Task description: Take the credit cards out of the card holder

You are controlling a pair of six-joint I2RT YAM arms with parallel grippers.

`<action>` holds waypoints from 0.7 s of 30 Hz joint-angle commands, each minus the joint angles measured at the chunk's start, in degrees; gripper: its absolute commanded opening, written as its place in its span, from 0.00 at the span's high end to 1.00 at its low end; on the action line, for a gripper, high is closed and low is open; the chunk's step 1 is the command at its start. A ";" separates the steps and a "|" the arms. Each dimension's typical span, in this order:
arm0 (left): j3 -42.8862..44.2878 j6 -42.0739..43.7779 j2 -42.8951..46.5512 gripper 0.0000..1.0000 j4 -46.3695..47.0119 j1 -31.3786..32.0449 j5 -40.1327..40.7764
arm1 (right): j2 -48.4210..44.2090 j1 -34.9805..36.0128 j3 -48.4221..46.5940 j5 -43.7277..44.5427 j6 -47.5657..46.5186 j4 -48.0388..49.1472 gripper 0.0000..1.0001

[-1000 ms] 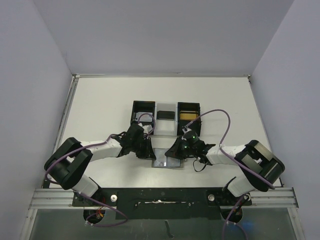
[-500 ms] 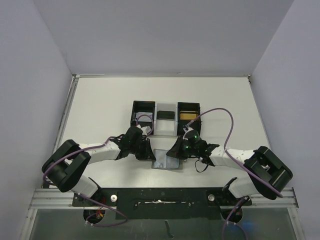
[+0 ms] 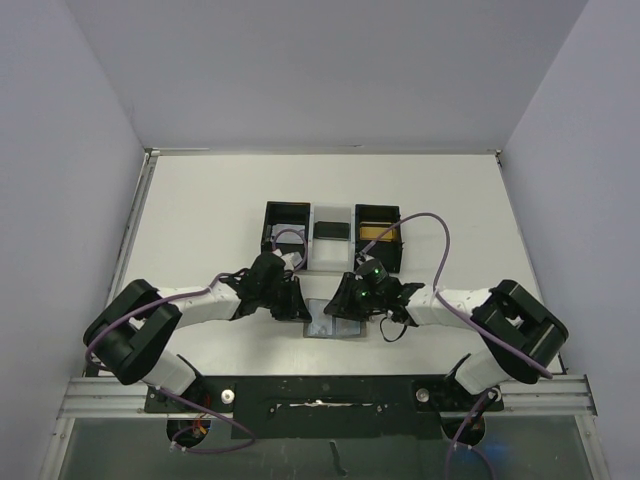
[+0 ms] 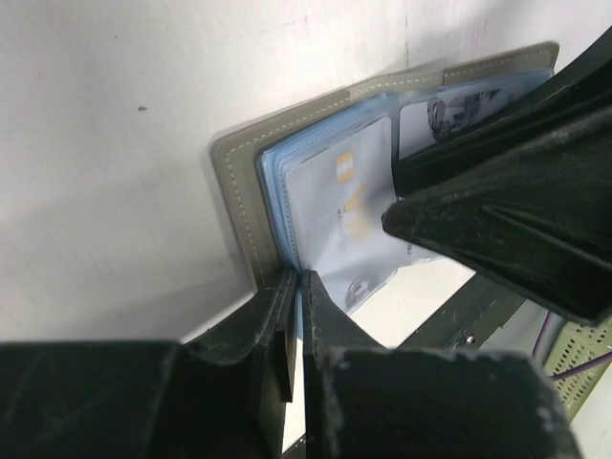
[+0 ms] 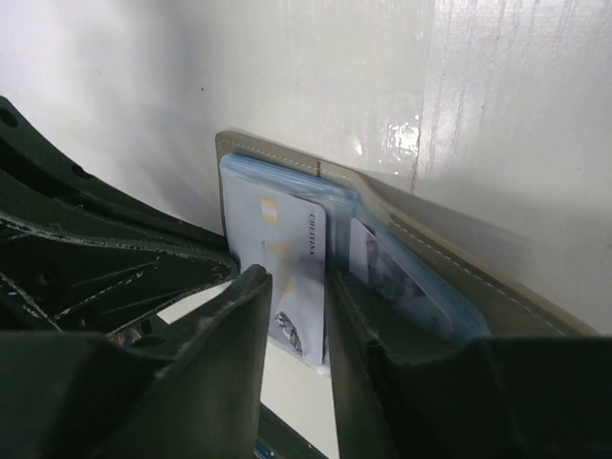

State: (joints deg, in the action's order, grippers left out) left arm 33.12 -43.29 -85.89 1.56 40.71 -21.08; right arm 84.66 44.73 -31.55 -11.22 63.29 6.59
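Near the front edge of the white table [image 3: 200, 225], between the two arms, the grey card holder [image 3: 333, 324] lies open with its blue-grey inside facing up. The left gripper [image 4: 295, 287] has its fingers pressed together on the holder's left edge, pinching it. The right gripper [image 5: 298, 279] has its fingers slightly spread over a white credit card [image 5: 287, 249] with a gold chip, tucked in the holder's left panel. Behind the holder sits a black-and-white three-compartment tray [image 3: 268, 228].
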 commanded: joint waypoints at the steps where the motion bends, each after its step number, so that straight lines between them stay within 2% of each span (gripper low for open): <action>1: -0.48 0.42 -0.24 1.00 0.90 0.25 0.54 | 3.62 1.16 1.25 -2.32 -0.96 6.05 0.73; 3: -0.34 0.48 -0.49 1.00 0.90 0.32 0.51 | 3.60 1.16 1.66 -4.12 -0.74 9.97 0.81; 6: -0.34 0.29 0.11 1.00 0.50 0.25 1.38 | 2.56 1.07 0.96 -4.25 -0.88 10.49 0.92; 11: -0.59 -0.68 1.60 1.00 -0.14 0.25 3.28 | -0.63 0.97 -0.27 -3.11 -2.84 6.88 1.00; 14: -0.74 -1.14 2.22 0.99 -0.24 0.25 3.85 | -2.26 0.84 -0.61 -2.74 -4.17 4.81 1.00; 17: -0.74 -1.57 3.30 0.83 -0.32 0.27 4.56 | -3.60 0.59 -0.21 -1.44 -4.44 2.55 1.00; 21: 0.64 -2.00 5.73 0.69 -1.25 0.13 5.56 | -4.60 -0.15 -0.33 -0.47 -5.15 -0.64 1.00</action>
State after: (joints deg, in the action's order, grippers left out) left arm 32.42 -45.01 -83.35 -0.14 40.86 -18.37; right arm 82.72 44.58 -30.41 -11.60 59.72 7.64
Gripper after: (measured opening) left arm 0.279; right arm 0.025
